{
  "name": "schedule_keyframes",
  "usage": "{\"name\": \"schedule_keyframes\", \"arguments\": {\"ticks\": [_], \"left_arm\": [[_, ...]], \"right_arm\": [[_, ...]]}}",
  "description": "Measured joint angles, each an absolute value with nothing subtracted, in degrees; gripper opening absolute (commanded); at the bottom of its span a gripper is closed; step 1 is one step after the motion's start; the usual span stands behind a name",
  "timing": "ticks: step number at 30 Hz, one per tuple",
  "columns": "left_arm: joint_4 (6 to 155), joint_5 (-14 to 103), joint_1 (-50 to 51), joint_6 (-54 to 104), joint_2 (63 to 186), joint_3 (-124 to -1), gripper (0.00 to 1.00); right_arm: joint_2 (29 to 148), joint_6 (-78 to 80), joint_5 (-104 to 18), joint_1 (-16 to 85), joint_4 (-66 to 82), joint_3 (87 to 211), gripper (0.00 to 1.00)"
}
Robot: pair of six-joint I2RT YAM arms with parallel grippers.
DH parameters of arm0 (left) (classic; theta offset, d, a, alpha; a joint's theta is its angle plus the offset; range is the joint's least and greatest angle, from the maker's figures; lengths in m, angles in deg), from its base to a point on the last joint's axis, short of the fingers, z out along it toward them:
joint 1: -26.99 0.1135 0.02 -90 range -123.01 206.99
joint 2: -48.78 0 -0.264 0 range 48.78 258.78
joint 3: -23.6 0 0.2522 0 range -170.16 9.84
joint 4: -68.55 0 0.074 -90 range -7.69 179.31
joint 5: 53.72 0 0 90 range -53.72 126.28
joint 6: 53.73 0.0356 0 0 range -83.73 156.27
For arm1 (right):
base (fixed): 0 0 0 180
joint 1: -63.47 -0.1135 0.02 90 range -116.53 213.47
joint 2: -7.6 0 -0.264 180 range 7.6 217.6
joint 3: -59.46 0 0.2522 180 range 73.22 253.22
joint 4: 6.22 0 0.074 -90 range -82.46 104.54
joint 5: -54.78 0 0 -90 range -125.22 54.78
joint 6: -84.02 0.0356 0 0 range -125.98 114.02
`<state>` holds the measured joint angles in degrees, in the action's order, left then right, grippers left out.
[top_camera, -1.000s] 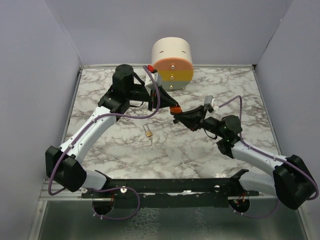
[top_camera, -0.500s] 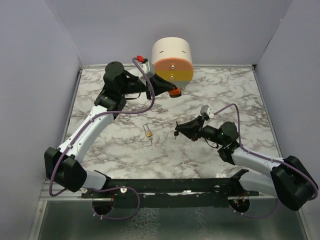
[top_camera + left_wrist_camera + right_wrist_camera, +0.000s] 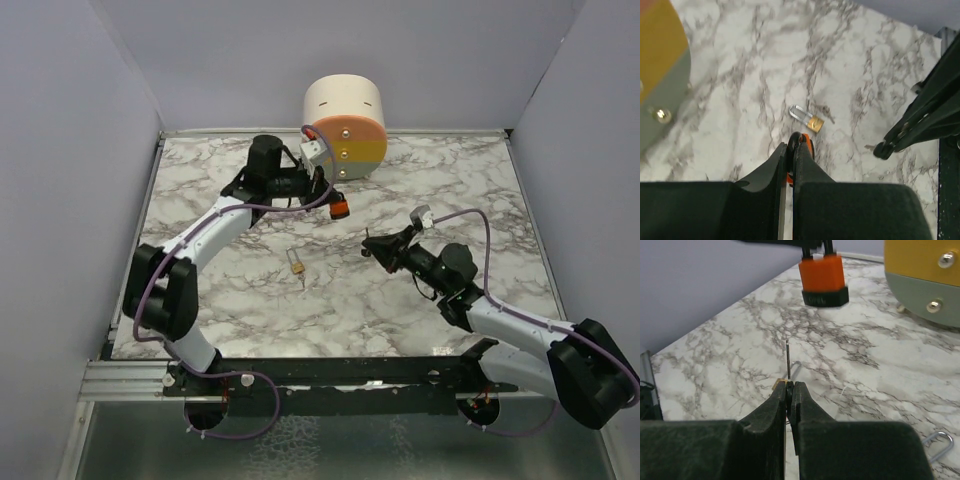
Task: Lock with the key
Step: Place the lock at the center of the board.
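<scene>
Key point(image 3: 788, 360) aimed at orange padlock point(image 3: 823, 282)
Right claw point(image 3: 790, 390) pinches it; ahead, left claw point(image 3: 792, 146) clamps that lock aloft. Next: lower the lock to the table, let go.

Soft, even light falls from overhead. The marble table point(image 3: 430, 300) looks bright and carries only faint, smeared shadows. The overhead picture is sharp throughout. In the wrist pictures the left gripper point(image 3: 793, 141) and right gripper point(image 3: 790, 387) loom dark and blurry up close, while the orange padlock point(image 3: 822, 277) looks blurred by motion and the key point(image 3: 787, 357) crisp.
</scene>
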<state>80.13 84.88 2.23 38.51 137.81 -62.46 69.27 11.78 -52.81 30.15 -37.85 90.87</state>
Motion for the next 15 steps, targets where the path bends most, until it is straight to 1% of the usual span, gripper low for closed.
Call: {"name": "schedule_keyframes", "arguments": {"ticks": [4, 8, 15], "left_arm": [[82.5, 83.7, 3.4, 38.3, 147.4, -60.8, 0.00], [85.0, 83.2, 3.7, 37.9, 154.2, -60.6, 0.00], [86.3, 83.6, 3.6, 37.7, 158.9, -60.8, 0.00]], "right_arm": [[71.5, 11.8, -48.5, 30.1, -35.5, 91.9, 0.02], [74.8, 11.8, -46.6, 30.1, -34.2, 93.5, 0.02], [83.9, 12.9, -46.0, 30.1, -32.6, 97.5, 0.02]]}}
